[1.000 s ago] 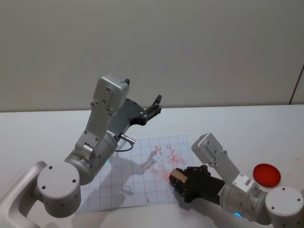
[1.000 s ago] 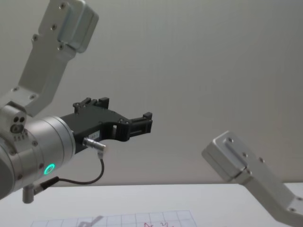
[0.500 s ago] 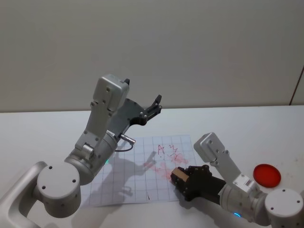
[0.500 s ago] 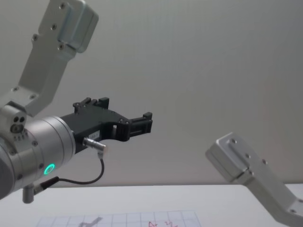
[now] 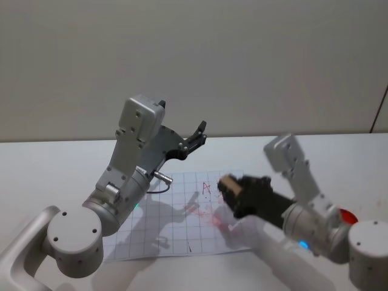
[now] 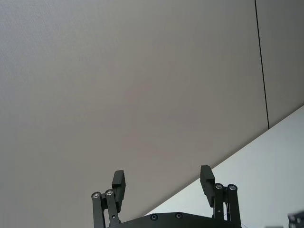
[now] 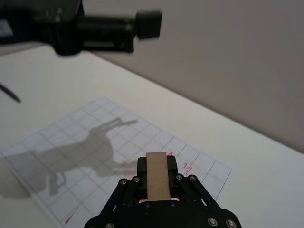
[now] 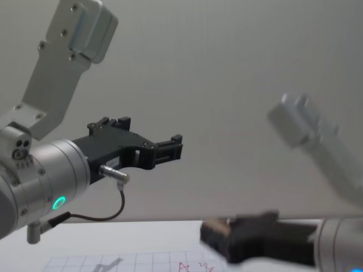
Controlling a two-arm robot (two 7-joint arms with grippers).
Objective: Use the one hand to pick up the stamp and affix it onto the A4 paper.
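A4 paper (image 5: 182, 233) lies flat. Left gripper (image 5: 197, 134) parked high above paper's far edge, jaws spread wide, empty. Right gripper (image 5: 233, 191) pinches stamp (image 7: 157, 176) above paper's right side. Risk: tilted descent smears or prints partially.

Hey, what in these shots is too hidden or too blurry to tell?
Right wrist view: the right gripper, shut on the stamp, shows one plain tan side; its printing face is hidden.
Head view: red marks on the A4 paper are too small to read.
Head view: the right arm covers most of a red disc.
Chest view: the bottom edge cuts off the A4 paper.
The left gripper is parked open, raised.
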